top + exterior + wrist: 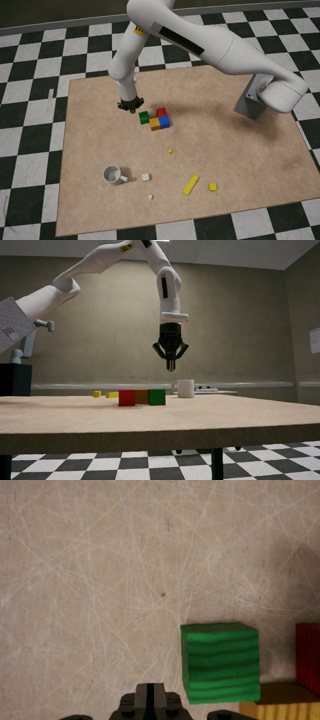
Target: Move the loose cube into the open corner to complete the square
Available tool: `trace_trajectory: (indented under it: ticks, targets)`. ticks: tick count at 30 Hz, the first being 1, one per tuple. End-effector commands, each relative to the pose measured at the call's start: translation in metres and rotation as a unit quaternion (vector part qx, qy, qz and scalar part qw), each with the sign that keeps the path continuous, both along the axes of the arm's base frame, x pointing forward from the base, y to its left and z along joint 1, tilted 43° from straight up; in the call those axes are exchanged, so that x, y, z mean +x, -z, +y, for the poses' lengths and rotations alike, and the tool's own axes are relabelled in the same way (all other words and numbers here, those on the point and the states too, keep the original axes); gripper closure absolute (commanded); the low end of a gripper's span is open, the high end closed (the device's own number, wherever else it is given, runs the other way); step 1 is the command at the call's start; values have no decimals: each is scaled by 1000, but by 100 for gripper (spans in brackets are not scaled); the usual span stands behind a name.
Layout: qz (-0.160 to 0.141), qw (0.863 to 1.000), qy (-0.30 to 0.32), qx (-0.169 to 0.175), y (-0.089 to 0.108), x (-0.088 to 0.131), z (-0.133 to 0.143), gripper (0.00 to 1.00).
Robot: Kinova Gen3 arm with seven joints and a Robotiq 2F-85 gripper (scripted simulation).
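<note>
The green cube (143, 117) lies loose on the table, just left of the other three and a small gap away from the open corner. The red cube (161, 112), blue cube (164, 121) and orange cube (154, 124) form an L. My gripper (130, 108) hangs above the table to the left of the green cube, fingers shut and empty. In the exterior view the gripper (170, 368) is well above the green cube (156, 397). In the wrist view the green cube (220, 662) sits right of my fingertips (151, 692), with the red cube (307, 657) at the right edge.
A white mug (112, 175) stands at the front left. Small white blocks (145, 177) and yellow blocks (191, 184) lie scattered toward the front. The arm's grey base (250, 99) stands at the right.
</note>
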State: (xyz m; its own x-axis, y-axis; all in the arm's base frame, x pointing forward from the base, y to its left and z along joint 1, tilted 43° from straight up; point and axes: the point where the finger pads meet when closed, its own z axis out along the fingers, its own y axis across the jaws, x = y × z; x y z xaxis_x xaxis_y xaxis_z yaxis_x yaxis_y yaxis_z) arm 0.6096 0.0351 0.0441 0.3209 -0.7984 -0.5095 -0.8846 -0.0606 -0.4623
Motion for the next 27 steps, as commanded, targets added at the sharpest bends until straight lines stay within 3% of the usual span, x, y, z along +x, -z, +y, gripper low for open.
trace_trajectory:
  ticks: [1, 27]
  targets:
    - [-2, 1000, -1, -1, -1, 1, -1, 90]
    - [-3, 1000, -3, -2, 3, 3, 2, 90]
